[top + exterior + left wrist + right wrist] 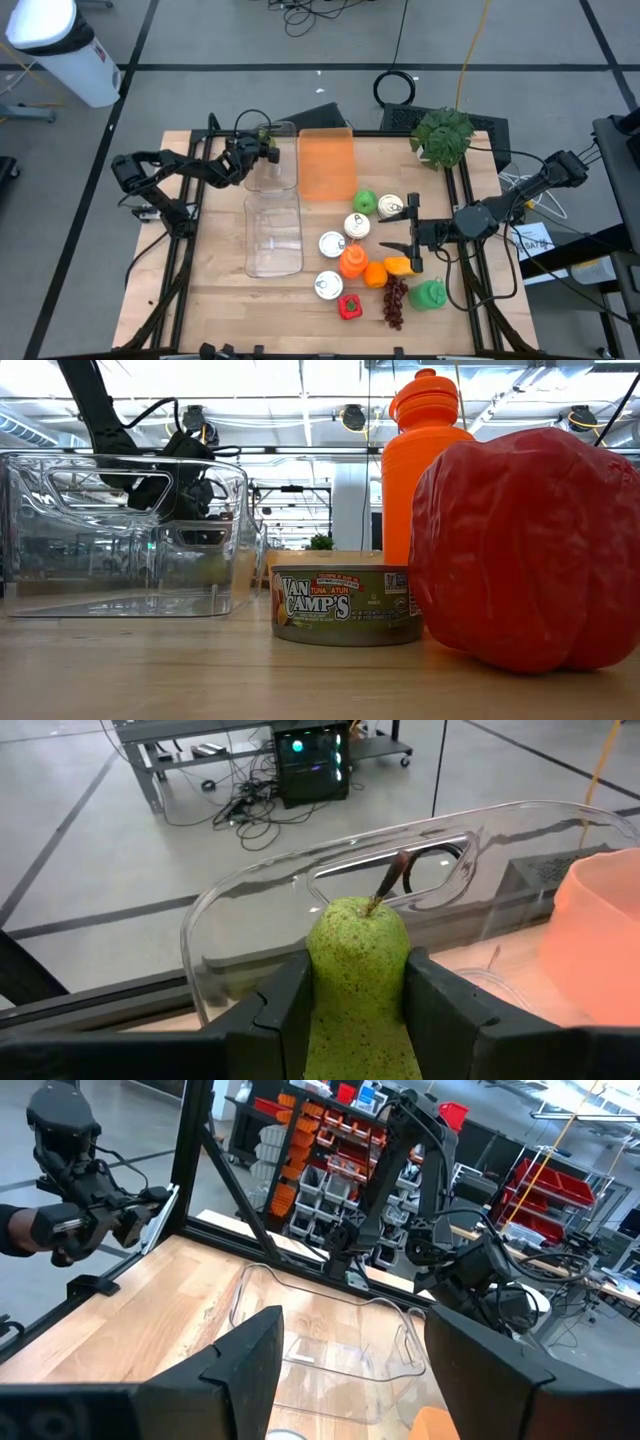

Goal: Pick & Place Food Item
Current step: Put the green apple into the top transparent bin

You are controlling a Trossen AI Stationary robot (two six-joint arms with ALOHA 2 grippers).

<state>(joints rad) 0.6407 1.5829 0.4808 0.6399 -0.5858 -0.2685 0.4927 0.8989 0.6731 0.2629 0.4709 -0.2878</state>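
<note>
Pear (357, 982) between left fingers (285, 1010), wrist and high views.

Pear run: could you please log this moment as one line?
left gripper: shut on pear | over far clear bin | right gripper: open, empty, above the food pile

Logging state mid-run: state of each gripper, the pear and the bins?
left gripper: shut on pear, over far clear bin
pear: held, stem up
right gripper: open, empty, over the food pile
far clear bin: upright
near clear bin: upright, empty
orange tray: empty
</note>
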